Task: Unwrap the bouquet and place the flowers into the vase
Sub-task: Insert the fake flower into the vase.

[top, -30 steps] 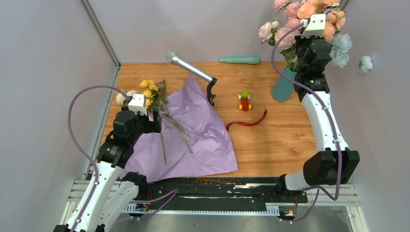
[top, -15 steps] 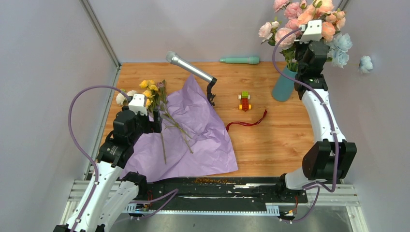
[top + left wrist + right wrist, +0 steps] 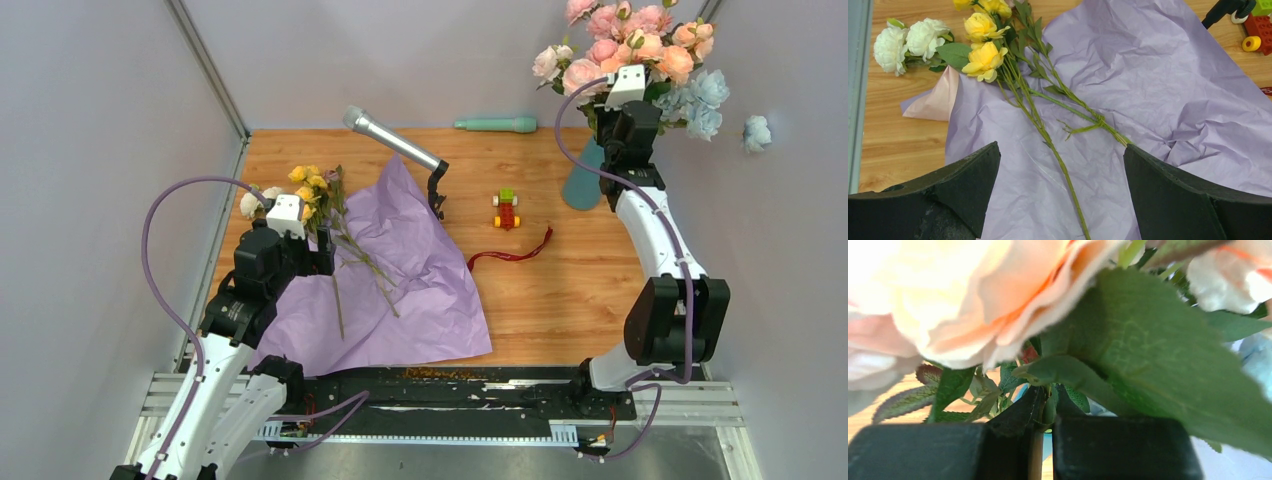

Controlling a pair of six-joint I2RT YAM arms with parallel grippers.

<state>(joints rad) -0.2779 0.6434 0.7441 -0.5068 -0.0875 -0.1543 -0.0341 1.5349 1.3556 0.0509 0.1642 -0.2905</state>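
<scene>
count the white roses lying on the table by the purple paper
2. One white rose lies on the bare table near its edge, the other right beside it, left of the yellow roses.

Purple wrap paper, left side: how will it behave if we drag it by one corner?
Probably floppy and very light: the paper looks thin and heavily creased, so it should bend, not slide flat. The yellow roses lie loose across it, so they would likely shift or roll off.

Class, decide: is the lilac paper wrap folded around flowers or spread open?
Spread open: the crumpled lilac paper wrap lies flat on the wooden table, with long-stemmed yellow roses lying loose on it.
</scene>
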